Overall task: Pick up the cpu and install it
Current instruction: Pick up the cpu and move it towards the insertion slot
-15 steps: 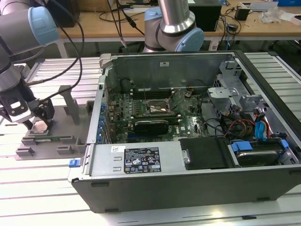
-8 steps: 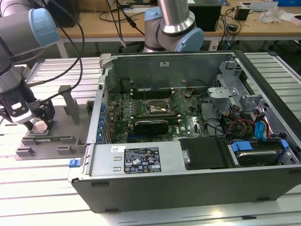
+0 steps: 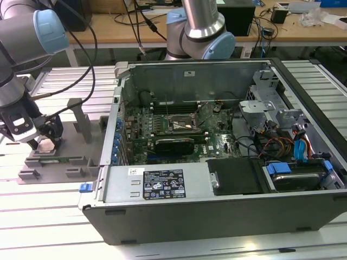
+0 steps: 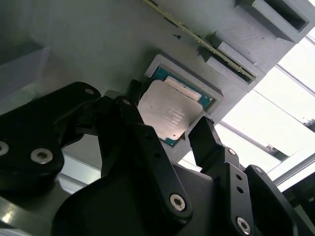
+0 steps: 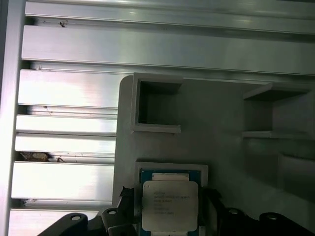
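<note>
black gripper (image 4: 169, 110) | jaws spread astride small flat square silver-topped cpu (image 5: 170, 206) in grey plastic tray (image 4: 98, 39) | likely light, stiff, fragile; you should pinch opposite edges

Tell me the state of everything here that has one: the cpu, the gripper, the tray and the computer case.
cpu: lying flat in a recess of the grey tray, metal top up, not lifted.
gripper: open, fingers either side of the cpu.
grey tray: one recess filled by the cpu.
computer case: on its side, panel off, inside exposed.
</note>
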Controlling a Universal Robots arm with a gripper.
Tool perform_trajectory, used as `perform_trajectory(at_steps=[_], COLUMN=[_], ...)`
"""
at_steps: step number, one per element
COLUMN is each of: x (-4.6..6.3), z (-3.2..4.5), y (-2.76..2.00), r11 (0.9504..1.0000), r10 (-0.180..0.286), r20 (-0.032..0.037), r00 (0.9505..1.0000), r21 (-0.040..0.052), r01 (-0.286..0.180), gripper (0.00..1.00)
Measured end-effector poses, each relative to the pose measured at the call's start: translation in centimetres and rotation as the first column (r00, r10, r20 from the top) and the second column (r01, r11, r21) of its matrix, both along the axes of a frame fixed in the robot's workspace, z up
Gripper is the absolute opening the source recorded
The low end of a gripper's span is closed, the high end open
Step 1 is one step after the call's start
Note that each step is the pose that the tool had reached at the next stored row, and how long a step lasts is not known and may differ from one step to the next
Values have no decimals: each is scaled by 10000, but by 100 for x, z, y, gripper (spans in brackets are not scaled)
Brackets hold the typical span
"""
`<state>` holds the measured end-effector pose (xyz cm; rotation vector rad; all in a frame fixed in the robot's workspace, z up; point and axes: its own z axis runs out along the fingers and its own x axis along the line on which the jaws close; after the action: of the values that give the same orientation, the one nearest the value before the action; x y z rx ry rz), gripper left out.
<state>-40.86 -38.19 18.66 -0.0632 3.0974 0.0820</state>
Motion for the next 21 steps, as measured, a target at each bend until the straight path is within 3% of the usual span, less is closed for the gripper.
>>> perform_trajectory(at_steps=[2,7,9,10,21], x=[2,3,5,3,16], z=[-12,-12,-13,-12,-1], y=[0,0,0,0,0], r11=[10000,10000,10000,10000,10000], r10=[2,0,2,0,0], r20=[-2,-20,-201,-224,-238], r00=[10000,10000,9998,9997,9997], r21=[48,55,74,74,75], r01=[-2,0,-1,2,2], gripper=[66,66,66,66,66])
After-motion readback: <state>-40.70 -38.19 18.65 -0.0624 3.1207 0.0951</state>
